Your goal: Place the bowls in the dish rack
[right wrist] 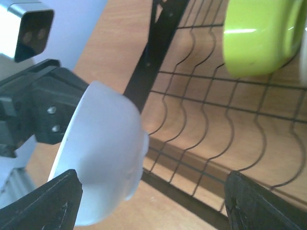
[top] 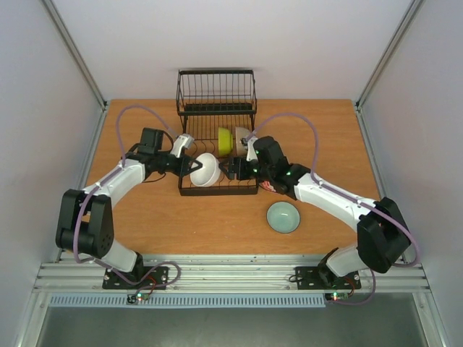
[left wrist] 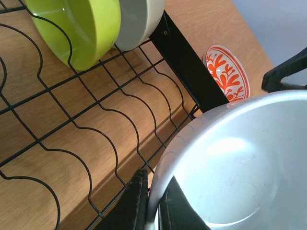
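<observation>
The left pincer (top: pixel 190 166) is clamped on the rim of the plain white bowl (top: pixel 206 170), one finger inside and one outside, holding it tilted over the near end of the black wire dish rack (left wrist: pixel 184 64). The right pincer (top: pixel 233 169) hangs just right of that bowl, fingers wide apart. Farther back in the rack, the yellow-green bowl (top: pixel 225 141) and the cream bowl (top: pixel 241 136) stand on edge side by side. The pale teal bowl (top: pixel 283 217) sits on the wooden surface (top: pixel 145 217), near and right of the rack — the red-patterned bowl (left wrist: pixel 228 72) shows just beyond the rack's right rail.
</observation>
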You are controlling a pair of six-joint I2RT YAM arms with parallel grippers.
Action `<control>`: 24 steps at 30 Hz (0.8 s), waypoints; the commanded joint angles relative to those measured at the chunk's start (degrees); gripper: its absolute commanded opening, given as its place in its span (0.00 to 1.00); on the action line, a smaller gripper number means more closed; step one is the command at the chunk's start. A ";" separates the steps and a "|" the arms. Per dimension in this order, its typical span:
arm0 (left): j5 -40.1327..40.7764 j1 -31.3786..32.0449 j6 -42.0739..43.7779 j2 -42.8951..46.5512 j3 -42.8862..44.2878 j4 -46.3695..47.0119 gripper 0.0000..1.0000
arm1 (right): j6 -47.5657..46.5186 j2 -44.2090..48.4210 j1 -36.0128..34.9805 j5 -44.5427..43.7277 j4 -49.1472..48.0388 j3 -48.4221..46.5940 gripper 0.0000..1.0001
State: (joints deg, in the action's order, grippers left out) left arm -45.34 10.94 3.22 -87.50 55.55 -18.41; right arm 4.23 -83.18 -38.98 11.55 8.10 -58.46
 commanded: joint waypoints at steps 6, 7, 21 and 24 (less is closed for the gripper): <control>-2.59 -0.30 0.29 -0.36 -0.88 3.56 0.00 | 15.91 -2.16 4.52 23.12 -28.94 9.59 0.84; -2.51 -0.29 0.45 -0.23 -0.96 3.58 0.00 | 17.29 -2.91 4.68 24.25 -31.37 10.13 0.85; -1.92 -0.28 0.91 0.86 -1.57 3.87 0.00 | 26.30 -9.34 4.92 29.24 -45.55 12.01 0.93; -1.66 -0.35 0.99 0.93 -1.58 3.96 0.00 | 26.13 -9.42 4.80 29.80 -44.80 11.56 0.91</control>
State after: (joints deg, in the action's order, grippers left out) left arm -46.04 10.94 3.46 -87.50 54.35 -17.63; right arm 29.65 -92.90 -34.28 39.77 -35.03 -46.44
